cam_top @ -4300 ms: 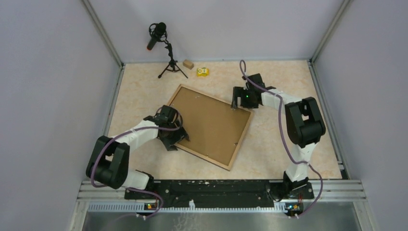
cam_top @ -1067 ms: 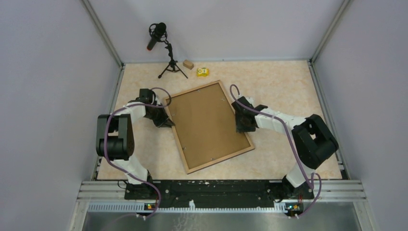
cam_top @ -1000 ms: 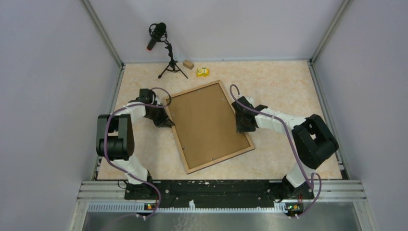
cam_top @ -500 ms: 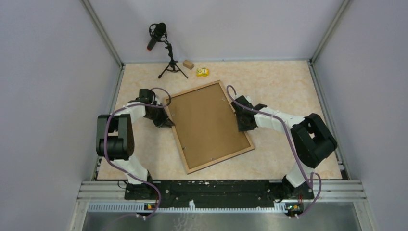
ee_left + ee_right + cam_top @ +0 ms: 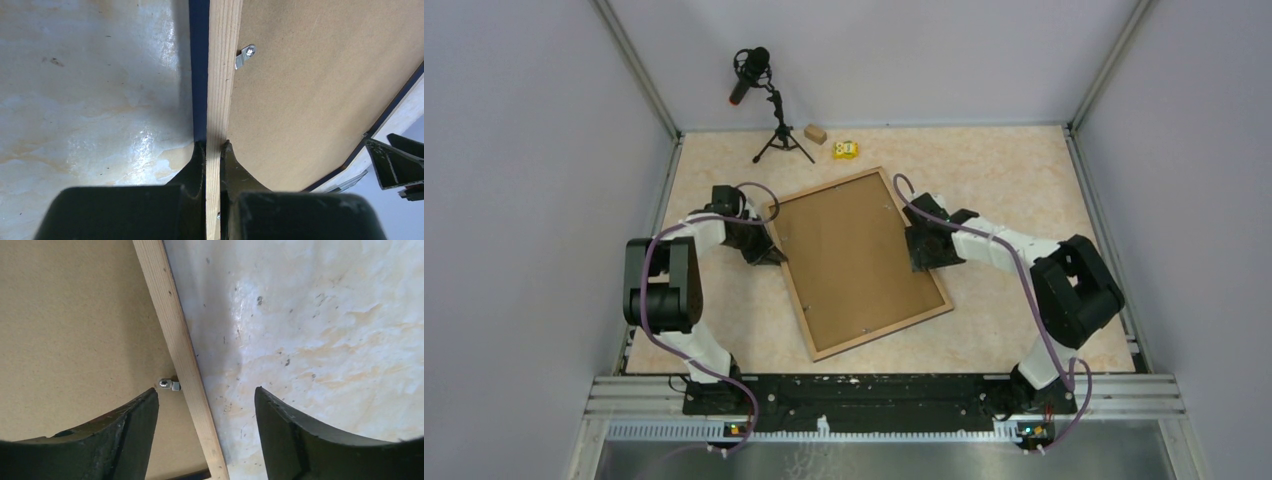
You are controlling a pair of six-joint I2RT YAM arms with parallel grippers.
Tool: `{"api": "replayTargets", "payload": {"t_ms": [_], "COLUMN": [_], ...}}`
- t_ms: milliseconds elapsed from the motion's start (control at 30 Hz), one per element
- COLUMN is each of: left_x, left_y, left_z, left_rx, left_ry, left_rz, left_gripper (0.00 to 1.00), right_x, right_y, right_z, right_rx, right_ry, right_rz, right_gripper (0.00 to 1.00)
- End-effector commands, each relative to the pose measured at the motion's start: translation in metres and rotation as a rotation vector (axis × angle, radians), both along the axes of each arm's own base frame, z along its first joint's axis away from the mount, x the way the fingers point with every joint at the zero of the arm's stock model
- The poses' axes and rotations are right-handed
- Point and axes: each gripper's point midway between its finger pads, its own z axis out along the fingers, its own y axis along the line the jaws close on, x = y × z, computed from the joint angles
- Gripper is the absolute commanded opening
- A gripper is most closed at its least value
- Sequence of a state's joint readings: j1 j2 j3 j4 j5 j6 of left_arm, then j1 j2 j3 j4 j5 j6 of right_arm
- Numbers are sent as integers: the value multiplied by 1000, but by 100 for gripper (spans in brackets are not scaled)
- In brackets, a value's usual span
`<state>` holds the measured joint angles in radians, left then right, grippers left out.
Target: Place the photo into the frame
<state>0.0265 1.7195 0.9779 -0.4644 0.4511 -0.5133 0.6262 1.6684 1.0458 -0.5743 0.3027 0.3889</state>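
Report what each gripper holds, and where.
The left gripper clamps the frame by its wooden side rim. The right gripper is open astride the opposite rim, holding nothing.

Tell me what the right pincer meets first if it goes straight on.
Probably the wood rim of the frame, which lies between the open fingers of the right pincer; depth is unclear.

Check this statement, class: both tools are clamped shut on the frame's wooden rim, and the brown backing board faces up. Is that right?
Not quite. Only the left tool is clamped on the frame rim. The right tool is open, straddling the rim without gripping it, as the right wrist view shows. The brown backing board does face up.
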Motion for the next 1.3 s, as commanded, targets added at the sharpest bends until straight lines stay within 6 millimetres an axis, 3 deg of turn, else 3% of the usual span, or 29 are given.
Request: {"api": "replayTargets", "payload": {"t_ms": [0, 233, 400, 567, 700, 800, 1267], "left_x": [16, 20, 20, 22, 24, 25, 21], "left_y": [10, 8, 9, 8, 10, 10, 1], "left_z": [1, 8, 9, 13, 16, 17, 15], "left_rx": [19, -19, -21, -39, -30, -28, -94], "left_ry": [-87, -141, -158, -190, -206, -208, -194], "left_rz": [8, -21, -32, -53, -55, -55, -65], "left_gripper": [0, 0, 0, 0, 0, 0, 0], "right_x": [39, 124, 171, 179, 179, 179, 178], "right_y": [16, 83, 99, 102, 81, 77, 82], "right_z": [64, 144, 164, 107, 60, 34, 10], "right_rx": [50, 246, 244, 186, 87, 108, 148], "right_ry": [-169, -392, -453, -388, -301, -242, -219], "right_rz": [-26, -21, -22, 51, 41, 34, 34], "right_gripper": [71, 79, 82, 83, 83, 80, 63]}}
